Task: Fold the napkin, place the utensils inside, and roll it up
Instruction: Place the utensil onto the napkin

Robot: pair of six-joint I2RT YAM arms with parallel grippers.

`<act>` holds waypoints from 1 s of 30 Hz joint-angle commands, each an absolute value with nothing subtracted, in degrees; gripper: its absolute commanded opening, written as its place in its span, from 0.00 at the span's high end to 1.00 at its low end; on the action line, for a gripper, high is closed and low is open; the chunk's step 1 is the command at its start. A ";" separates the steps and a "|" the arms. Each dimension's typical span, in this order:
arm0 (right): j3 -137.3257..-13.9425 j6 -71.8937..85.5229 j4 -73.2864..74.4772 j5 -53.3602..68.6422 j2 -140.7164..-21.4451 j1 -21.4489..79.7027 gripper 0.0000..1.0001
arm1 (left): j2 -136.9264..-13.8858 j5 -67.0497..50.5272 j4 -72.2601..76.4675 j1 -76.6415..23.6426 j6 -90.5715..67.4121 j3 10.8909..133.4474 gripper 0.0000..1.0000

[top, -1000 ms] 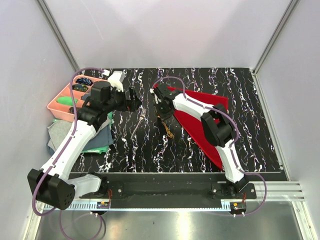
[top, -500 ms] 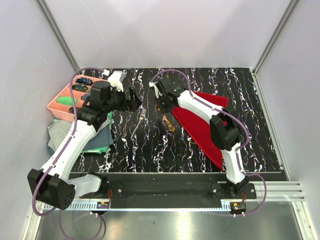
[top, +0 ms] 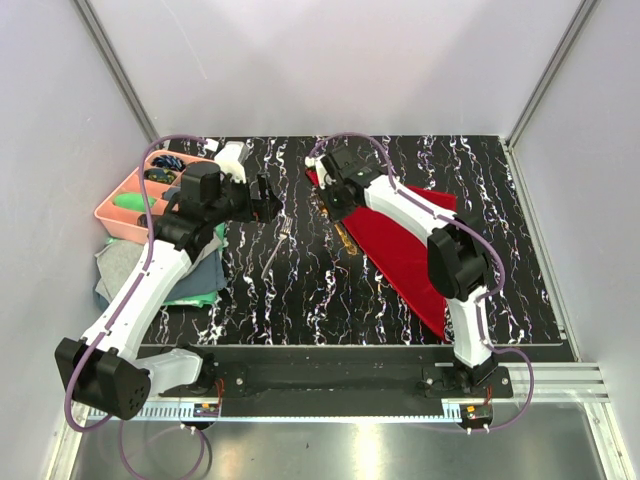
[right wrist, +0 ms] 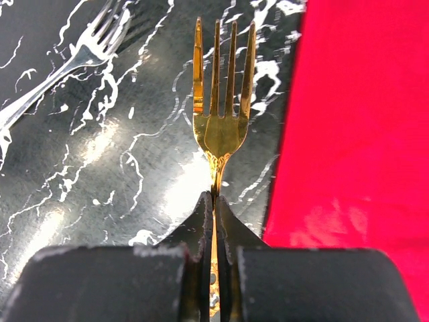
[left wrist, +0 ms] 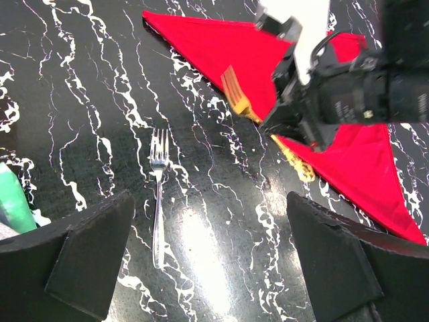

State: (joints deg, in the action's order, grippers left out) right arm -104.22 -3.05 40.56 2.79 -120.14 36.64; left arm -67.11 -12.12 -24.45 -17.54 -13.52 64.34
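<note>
The red napkin (top: 410, 240) lies flat as a triangle right of the table's centre; it also shows in the left wrist view (left wrist: 214, 43) and the right wrist view (right wrist: 362, 134). My right gripper (top: 335, 198) (right wrist: 214, 208) is shut on the handle of the gold fork (right wrist: 220, 127) (left wrist: 236, 94) (top: 345, 238), holding it beside the napkin's left edge. The silver fork (top: 280, 235) (left wrist: 157, 194) (right wrist: 60, 67) lies loose on the black table. My left gripper (top: 268, 200) (left wrist: 211, 228) is open and empty, hovering just left of the silver fork.
A pink tray (top: 108, 212) with small items sits at the far left. A pile of grey, green and blue cloths (top: 130, 265) lies in front of it, under the left arm. White walls close in the black marbled table (top: 300, 300).
My right gripper has moved toward the back and slightly right, carrying the gold fork with it to the napkin's edge. The left arm and the silver fork have stayed put.
</note>
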 commanded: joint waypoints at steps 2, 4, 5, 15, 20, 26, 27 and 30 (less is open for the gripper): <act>-104.15 -5.36 40.78 5.01 -114.87 34.54 1.00 | -66.36 -11.51 -22.76 -17.23 -12.92 64.42 0.01; -103.71 -5.54 40.78 5.62 -114.79 33.49 1.00 | -66.71 -11.51 -22.76 -17.05 -12.92 64.51 0.01; -103.28 -5.71 40.61 5.80 -114.79 33.23 1.00 | -66.80 -11.77 -23.11 -17.05 -12.92 64.60 0.01; -103.01 -6.50 40.08 8.26 -115.84 31.03 1.00 | -66.36 -10.28 -23.03 -16.87 -12.39 64.42 0.01; -102.92 -7.29 39.81 9.49 -115.40 30.59 1.00 | -65.84 -9.85 -23.55 -16.61 -11.69 64.78 0.01; -103.54 -8.35 39.38 9.05 -114.96 29.53 1.00 | -65.65 -7.82 -23.47 -16.52 -9.84 64.34 0.01; -103.19 -8.44 39.03 9.05 -114.79 29.44 1.00 | -65.92 -8.08 -23.38 -16.52 -10.02 64.34 0.01; -102.13 -9.14 38.24 9.49 -114.52 29.00 1.00 | -67.49 -10.02 -23.20 -16.52 -10.72 64.42 0.01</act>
State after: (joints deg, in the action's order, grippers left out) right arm -102.59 -7.18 40.38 7.73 -117.93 29.82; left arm -67.11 -9.80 -24.51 -16.82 -11.40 64.23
